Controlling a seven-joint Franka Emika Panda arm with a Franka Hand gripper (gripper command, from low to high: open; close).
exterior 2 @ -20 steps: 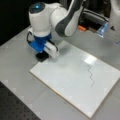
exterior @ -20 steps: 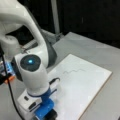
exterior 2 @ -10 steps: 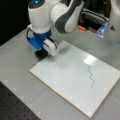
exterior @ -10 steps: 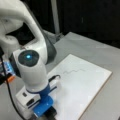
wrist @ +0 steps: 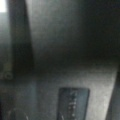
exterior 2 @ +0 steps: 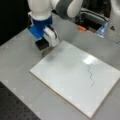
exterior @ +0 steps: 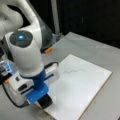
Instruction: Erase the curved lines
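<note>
A: What is on the desk [exterior 2: 17, 62]?

B: A white rectangular board [exterior 2: 65, 77] lies flat on the grey desk. In both front views a thin, dark, wavy pen stroke, the curve lines [exterior 2: 90, 75], is drawn on the board, intact and unsmudged. In a front view the curve lines [exterior: 73, 71] sit in the half of the board farthest from the arm.

A: Where is the claw?

B: The claw [exterior 2: 42, 45], below a blue mount [exterior 2: 39, 27] on the white arm, is at the short edge of the board farthest from the stroke. In a front view the claw [exterior: 45, 101] is at the board's edge. A small eraser block [exterior 2: 41, 44] sits at its tip, by the middle of the board's short edge. Whether the block touches the board cannot be told.

A: Is the claw holding the block?

B: The block sits at its tip, but the fingers are hidden, so I cannot tell how wide it is. The wrist view is dark and blurred and shows a dark rectangular label with light print on a grey surface.

A: How far is the eraser from the stroke?

B: Well apart, across most of the board.
</note>
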